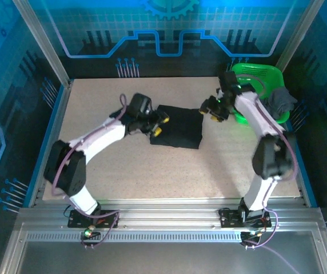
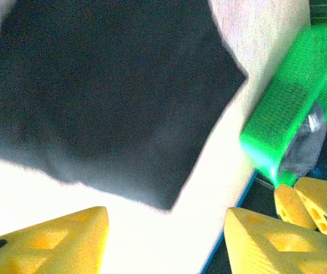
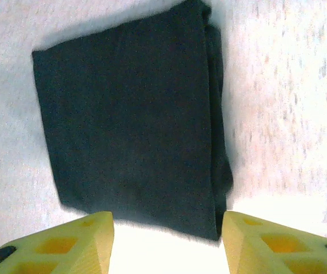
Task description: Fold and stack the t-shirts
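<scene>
Shirts apart: black shirt (image 1: 176,127) folded mid-table, left gripper (image 1: 160,124) at its 9 o'clock edge, right gripper (image 1: 211,113) at 2 o'clock, both spread, empty. Grey shirt (image 1: 280,101) draped over basket (image 1: 249,71), 3 o'clock of right gripper, nearer that arm.

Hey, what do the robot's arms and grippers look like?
The left arm and right arm have white shells, black joints and purplish cables. The left gripper and right gripper have yellow wedge-shaped fingers with triangular hollows.
</scene>
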